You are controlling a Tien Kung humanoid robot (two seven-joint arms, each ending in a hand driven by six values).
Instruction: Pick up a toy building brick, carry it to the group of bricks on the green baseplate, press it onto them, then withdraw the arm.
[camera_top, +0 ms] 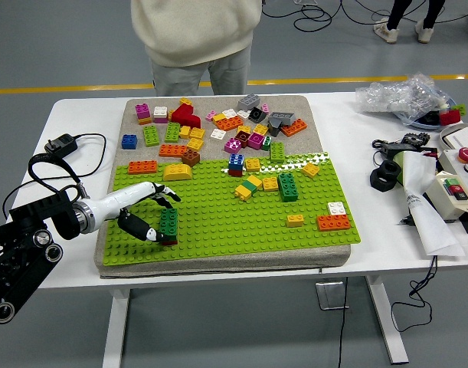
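A dark green brick [169, 221] stands on a red brick [170, 241] near the front left of the green baseplate [234, 222]. My left hand [162, 216] reaches in from the left. Its thumb [145, 229] curls beside the brick's left side. Its fingers [169, 198] are spread just above and behind the brick's top, with no grip on it. Other bricks stand on the plate: a dark green one [287, 186], a yellow-green pair [249, 185], an orange one [333, 222]. My right hand is out of view.
Several loose bricks [218, 123] lie on the grey mat behind the baseplate. A person [195, 38] stands at the far side, hands unseen. A charger with cable [61, 143] lies at the left. Black parts [387, 175], a button box [456, 192] and a plastic bag [402, 96] sit at the right.
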